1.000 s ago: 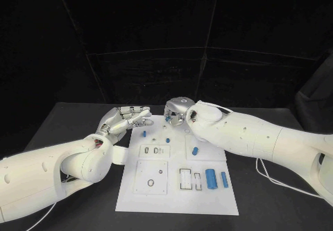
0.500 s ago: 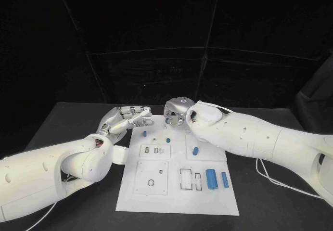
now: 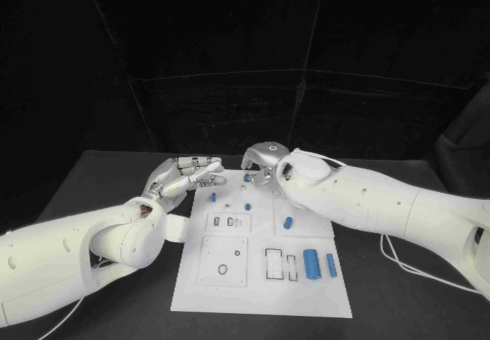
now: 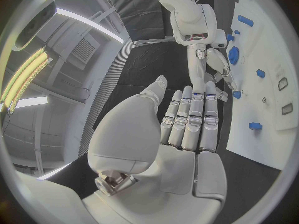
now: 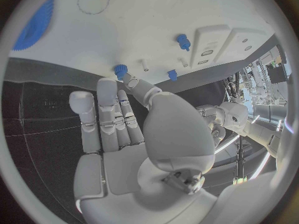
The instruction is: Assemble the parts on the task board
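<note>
White task board (image 3: 260, 283) far edge hidden by right hand (image 3: 263, 163), grip unclear, left hand (image 3: 186, 176) empty, fingers apart

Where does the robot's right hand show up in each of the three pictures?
Head view: right hand at the task board's far end.
Left wrist view: right hand beyond the left hand's fingertips.
Right wrist view: right hand in the circle's middle.
Shared landmark: the white task board.
</note>
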Controlling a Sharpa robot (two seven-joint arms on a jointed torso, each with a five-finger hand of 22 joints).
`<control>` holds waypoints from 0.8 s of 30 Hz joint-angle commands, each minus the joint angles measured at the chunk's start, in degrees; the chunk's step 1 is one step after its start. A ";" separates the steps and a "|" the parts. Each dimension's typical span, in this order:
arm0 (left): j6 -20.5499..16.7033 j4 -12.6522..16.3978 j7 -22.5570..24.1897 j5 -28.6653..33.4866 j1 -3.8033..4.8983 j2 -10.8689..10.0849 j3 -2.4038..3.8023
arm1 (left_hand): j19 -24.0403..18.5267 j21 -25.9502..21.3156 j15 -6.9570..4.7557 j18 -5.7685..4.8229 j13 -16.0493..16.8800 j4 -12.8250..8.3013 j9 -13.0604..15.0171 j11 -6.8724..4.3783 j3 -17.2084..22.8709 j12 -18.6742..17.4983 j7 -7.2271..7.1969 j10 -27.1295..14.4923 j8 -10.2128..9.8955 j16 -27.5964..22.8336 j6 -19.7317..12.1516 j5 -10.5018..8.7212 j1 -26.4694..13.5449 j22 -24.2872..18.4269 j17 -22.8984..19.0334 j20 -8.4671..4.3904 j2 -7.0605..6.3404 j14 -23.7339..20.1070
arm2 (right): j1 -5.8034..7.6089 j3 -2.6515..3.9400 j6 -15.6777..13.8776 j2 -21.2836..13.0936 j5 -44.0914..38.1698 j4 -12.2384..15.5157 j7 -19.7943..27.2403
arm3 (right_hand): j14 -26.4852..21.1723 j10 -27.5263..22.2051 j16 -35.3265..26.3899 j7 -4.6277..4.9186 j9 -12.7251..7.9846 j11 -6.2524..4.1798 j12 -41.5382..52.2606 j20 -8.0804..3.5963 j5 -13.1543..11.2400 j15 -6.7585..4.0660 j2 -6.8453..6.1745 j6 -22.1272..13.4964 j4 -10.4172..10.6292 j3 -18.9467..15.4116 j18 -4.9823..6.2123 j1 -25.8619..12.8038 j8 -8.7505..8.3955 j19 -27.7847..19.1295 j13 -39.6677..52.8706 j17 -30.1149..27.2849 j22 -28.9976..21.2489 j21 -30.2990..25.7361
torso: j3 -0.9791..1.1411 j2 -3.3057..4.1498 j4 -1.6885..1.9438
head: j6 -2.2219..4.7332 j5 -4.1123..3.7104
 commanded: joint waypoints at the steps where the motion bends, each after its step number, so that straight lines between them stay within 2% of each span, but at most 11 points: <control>1: 0.87 -0.02 0.14 -0.29 0.11 -0.23 0.06 | 0.42 -0.22 0.38 0.36 -0.09 -0.31 -0.07 0.33 -0.08 -0.18 0.06 -0.06 -0.20 -0.19 0.31 0.15 -0.07 -0.05 0.05 -0.13 0.41 0.12 | 0.14 0.41 -3.43 -3.39 2.75 3.05 -0.31 | 0.47 1.92 1.44 0.46 0.15 0.05 1.22 0.08 0.61 0.00 -0.47 0.08 0.88 -1.09 0.48 -1.05 0.09 0.80 0.30 1.90 1.41 0.44 | 0.05 -0.15 -0.32 | 0.11 -0.52; 2: 0.88 -0.03 0.15 -0.29 0.11 -0.33 0.06 | 0.42 -0.24 0.39 0.36 -0.09 -0.33 -0.07 0.33 -0.07 -0.20 0.06 -0.06 -0.22 -0.22 0.31 0.15 -0.08 -0.06 0.06 -0.13 0.42 0.12 | 0.15 0.63 -3.74 -4.78 4.23 4.25 -0.38 | 1.45 4.36 3.72 0.74 0.26 -0.09 2.45 0.09 1.37 -0.06 -0.57 0.60 1.90 -1.66 -0.02 -2.25 0.31 2.57 0.70 4.89 3.96 1.71 | 0.06 -0.18 -0.49 | 0.12 -0.56; 4: 0.84 -0.07 0.17 -0.29 0.12 -0.55 0.05 | 0.43 -0.26 0.39 0.36 -0.09 -0.37 -0.06 0.32 -0.05 -0.21 0.01 -0.03 -0.23 -0.24 0.34 0.15 -0.07 -0.08 0.07 -0.13 0.45 0.13 | 0.18 0.92 -3.74 -7.80 7.32 6.75 -0.79 | 3.30 10.12 8.42 -0.13 0.49 -1.39 5.14 -0.33 4.68 -0.83 -1.58 1.75 3.66 -3.07 -0.96 -4.46 0.87 6.16 1.72 10.82 9.18 4.44 | 0.15 -0.27 -0.88 | 0.17 -0.47; 7: 0.81 -0.14 0.21 -0.29 0.13 -0.74 0.05 | 0.47 -0.31 0.37 0.37 -0.07 -0.48 -0.05 0.25 -0.01 -0.24 -0.13 0.08 -0.26 -0.31 0.41 0.15 -0.05 -0.11 0.11 -0.13 0.50 0.16 | 0.21 1.14 -2.34 -11.80 10.40 9.99 -1.84 | 4.11 16.14 11.63 -1.44 0.55 -3.01 7.89 -1.52 5.75 -2.14 -3.12 2.17 5.67 -5.57 -1.59 -6.43 1.17 8.37 3.36 14.66 12.45 6.25 | 0.19 -0.37 -1.32 | 0.26 -0.33; 10: 0.83 -0.26 0.25 -0.29 0.13 -0.86 0.05 | 0.49 -0.33 0.36 0.37 -0.07 -0.53 -0.04 0.21 0.01 -0.25 -0.19 0.14 -0.28 -0.35 0.44 0.15 -0.05 -0.13 0.13 -0.14 0.52 0.18 | 0.24 1.28 0.69 -14.83 12.39 11.86 -3.21 | 5.16 21.89 16.85 -2.51 0.45 -4.32 12.56 -2.97 6.75 -3.61 -4.29 1.10 8.66 -10.53 -2.62 -8.02 1.12 11.77 7.37 21.67 17.86 8.99 | 0.39 -0.45 -1.74 | 0.32 -0.02; 11: 0.84 -0.31 0.25 -0.29 0.13 -0.88 0.05 | 0.49 -0.33 0.36 0.37 -0.07 -0.53 -0.04 0.21 0.01 -0.25 -0.19 0.14 -0.28 -0.35 0.44 0.15 -0.05 -0.13 0.13 -0.14 0.52 0.18 | 0.25 1.31 1.80 -15.52 12.83 12.06 -3.58 | 5.41 23.29 18.17 -2.69 0.43 -4.62 14.00 -3.10 6.71 -3.56 -4.44 0.81 9.15 -11.66 -2.96 -8.05 1.12 12.66 8.52 23.57 19.32 9.68 | 0.46 -0.49 -1.87 | 0.29 0.05; 14: 0.88 -0.39 0.25 -0.29 0.13 -0.87 0.04 | 0.51 -0.36 0.34 0.37 -0.06 -0.58 -0.03 0.18 0.02 -0.26 -0.24 0.19 -0.29 -0.38 0.47 0.14 -0.06 -0.15 0.14 -0.14 0.53 0.19 | 0.27 1.36 4.27 -16.68 13.68 12.06 -4.28 | 5.73 23.58 21.55 -2.85 0.41 -4.82 18.62 -3.42 7.24 -3.75 -4.21 -0.45 11.36 -16.88 -3.33 -6.60 1.28 13.78 13.51 28.18 21.22 10.68 | 0.55 -0.50 -2.02 | 0.25 0.03; 15: 0.91 -0.43 0.25 -0.29 0.13 -0.85 0.04 | 0.51 -0.36 0.34 0.37 -0.06 -0.58 -0.03 0.18 0.02 -0.26 -0.24 0.19 -0.29 -0.38 0.47 0.14 -0.06 -0.15 0.14 -0.14 0.53 0.19 | 0.27 1.37 5.10 -16.99 13.92 11.93 -4.47 | 5.23 19.04 23.18 -2.71 0.71 -4.70 23.87 -3.19 7.54 -3.66 -2.39 -0.95 14.70 -22.85 -3.45 -2.52 2.35 13.88 20.71 29.95 21.73 11.02 | 0.61 -0.48 -2.02 | 0.27 -0.01; 16: 0.93 -0.49 0.25 -0.29 0.13 -0.82 0.04 | 0.51 -0.36 0.34 0.37 -0.06 -0.58 -0.03 0.18 0.02 -0.26 -0.24 0.19 -0.29 -0.38 0.47 0.14 -0.06 -0.15 0.14 -0.14 0.53 0.19 | 0.27 1.37 5.84 -17.20 14.11 11.74 -4.62 | 5.14 18.18 23.77 -2.61 0.69 -4.52 25.82 -3.18 7.51 -3.48 -2.29 -1.54 16.04 -24.60 -3.44 -1.58 2.50 13.91 23.17 30.75 21.92 11.12 | 0.59 -0.45 -1.92 | 0.28 -0.08; 18: 0.97 -0.63 0.23 -0.29 0.13 -0.72 0.03 | 0.51 -0.36 0.34 0.37 -0.06 -0.58 -0.03 0.18 0.02 -0.26 -0.24 0.19 -0.29 -0.38 0.47 0.14 -0.06 -0.15 0.14 -0.14 0.53 0.19 | 0.28 1.38 7.45 -17.27 14.39 11.04 -4.86 | 5.26 16.41 24.67 -2.28 0.64 -4.28 28.64 -2.78 7.56 -3.38 -2.47 -2.45 18.60 -25.73 -3.55 0.28 2.95 14.06 27.32 32.09 22.40 11.31 | 0.59 -0.42 -1.82 | 0.25 -0.17; 24: 1.06 -0.92 0.21 -0.29 0.12 -0.47 0.03 | 0.51 -0.36 0.34 0.37 -0.06 -0.58 -0.03 0.18 0.02 -0.26 -0.24 0.19 -0.29 -0.38 0.47 0.14 -0.06 -0.15 0.14 -0.14 0.53 0.19 | 0.27 1.38 9.61 -16.24 13.40 9.49 -4.98 | 5.50 16.11 25.96 -2.02 0.43 -4.03 34.24 -2.67 7.72 -2.99 -2.83 -3.91 20.67 -26.32 -3.66 2.96 3.02 14.54 34.30 34.19 23.37 11.73 | 0.54 -0.33 -1.72 | 0.26 -0.20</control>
